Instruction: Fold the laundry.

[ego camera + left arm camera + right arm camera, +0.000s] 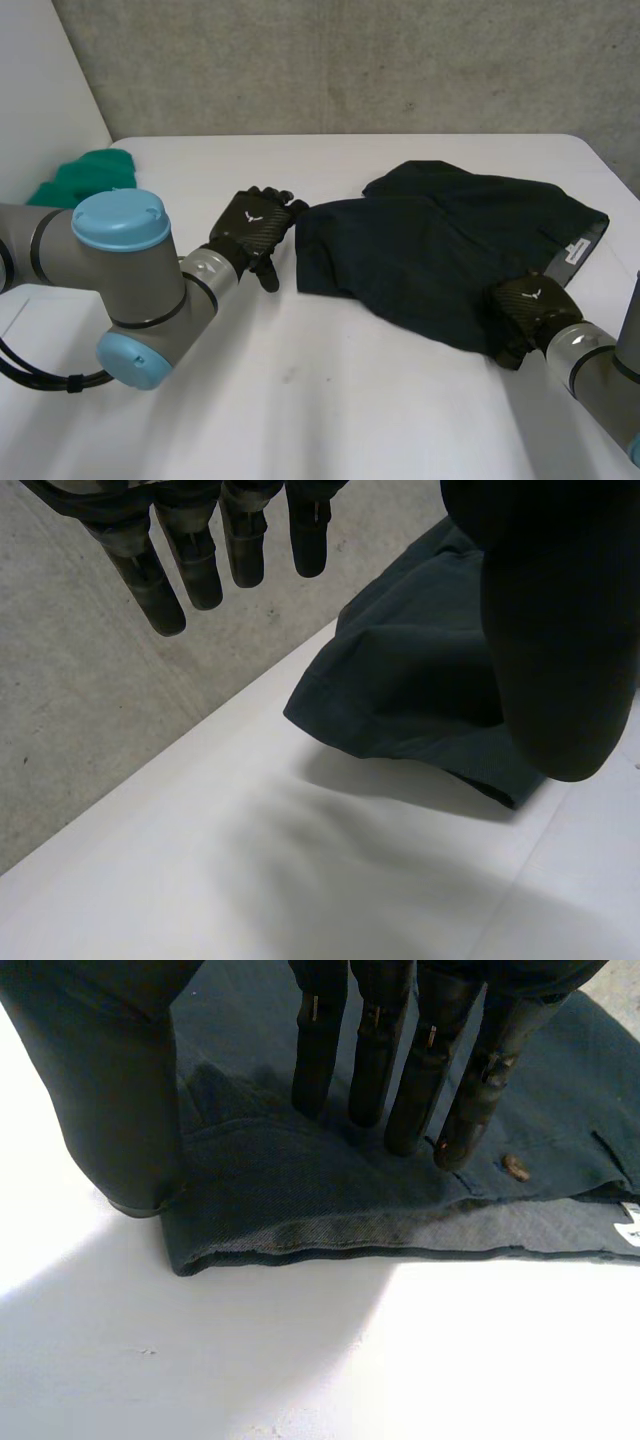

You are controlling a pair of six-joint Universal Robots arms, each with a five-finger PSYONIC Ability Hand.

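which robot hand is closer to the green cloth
Left. The left robot hand sits between the green cloth and the dark garment; the right robot hand rests on the garment's opposite edge, farther off.

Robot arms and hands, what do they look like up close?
The left arm and right arm are thick grey tubes; the left has round light-blue caps. The left hand and right hand are black, with a woven-looking back, a small white mark and dark cylindrical fingers.

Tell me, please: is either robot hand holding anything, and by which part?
Nothing is held. The left robot hand is open, beside the dark cloth. The right robot hand lays straight fingers on the cloth near a corner, without gripping.
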